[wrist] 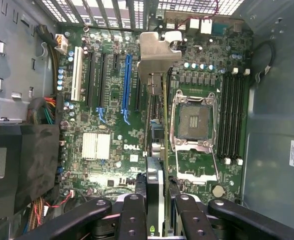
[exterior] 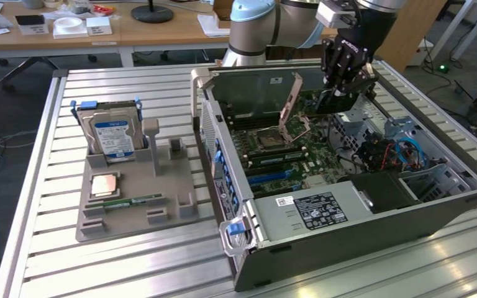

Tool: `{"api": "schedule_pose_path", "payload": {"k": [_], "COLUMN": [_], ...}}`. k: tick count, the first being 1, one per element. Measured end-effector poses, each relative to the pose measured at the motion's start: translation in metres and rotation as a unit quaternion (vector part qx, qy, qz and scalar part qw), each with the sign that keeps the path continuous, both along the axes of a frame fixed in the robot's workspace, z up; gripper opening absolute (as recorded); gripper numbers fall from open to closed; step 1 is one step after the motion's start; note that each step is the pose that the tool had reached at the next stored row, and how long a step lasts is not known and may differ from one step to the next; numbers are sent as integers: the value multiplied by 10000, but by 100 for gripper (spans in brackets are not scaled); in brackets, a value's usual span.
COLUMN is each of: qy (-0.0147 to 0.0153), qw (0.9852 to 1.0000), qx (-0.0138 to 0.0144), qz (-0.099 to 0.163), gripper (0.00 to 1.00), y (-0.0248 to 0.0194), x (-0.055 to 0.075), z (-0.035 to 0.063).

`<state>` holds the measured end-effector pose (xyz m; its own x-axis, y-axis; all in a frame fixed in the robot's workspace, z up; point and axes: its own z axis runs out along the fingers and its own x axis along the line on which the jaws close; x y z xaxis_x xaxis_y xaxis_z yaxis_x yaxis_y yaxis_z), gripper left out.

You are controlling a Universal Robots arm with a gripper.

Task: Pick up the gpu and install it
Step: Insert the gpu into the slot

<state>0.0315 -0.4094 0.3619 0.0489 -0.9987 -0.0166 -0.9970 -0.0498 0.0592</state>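
My gripper (exterior: 346, 89) hangs inside the open computer case (exterior: 247, 245), above the motherboard (exterior: 276, 152). It is shut on the gpu (exterior: 331, 103), a thin dark card that hangs below the fingers. In the wrist view the gpu (wrist: 155, 125) is seen edge-on, running from the black fingers (wrist: 132, 212) out to its silvery bracket (wrist: 158, 52). The card hovers over the board between the blue slot (wrist: 126, 85) and the open CPU socket (wrist: 192, 120), roughly parallel to the slots. I cannot tell whether its lower edge touches the board.
A grey holder (exterior: 131, 217) on the slatted table carries a hard drive (exterior: 112, 133), a green RAM stick (exterior: 131, 202) and a copper-coloured chip (exterior: 106, 185). Inside the case are a power supply (exterior: 325, 211), a drive cage with cables (exterior: 396, 149) and a raised socket lever (exterior: 290, 102).
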Motion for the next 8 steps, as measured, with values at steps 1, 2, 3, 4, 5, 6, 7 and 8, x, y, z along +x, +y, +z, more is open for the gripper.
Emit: {"api": "schedule_pose_path", "payload": {"k": [1,2,3,4,5,6,7,8], "qy": [0,0,0,-1,-1,-1,-1,-1], "qw": [10000,10000,10000,10000,10000,10000,10000,10000], "qx": [0,1,1,3,3,2,1,1], "qz": [0,0,0,0,0,0,0,0], "gripper": [26,26,26,26,26,26,26,26], "y": [0,0,0,1,0,0,0,0], "x": [0,0,0,0,0,0,0,0], "z": [0,0,-2,-6,-11,-17,-22,-27]}}
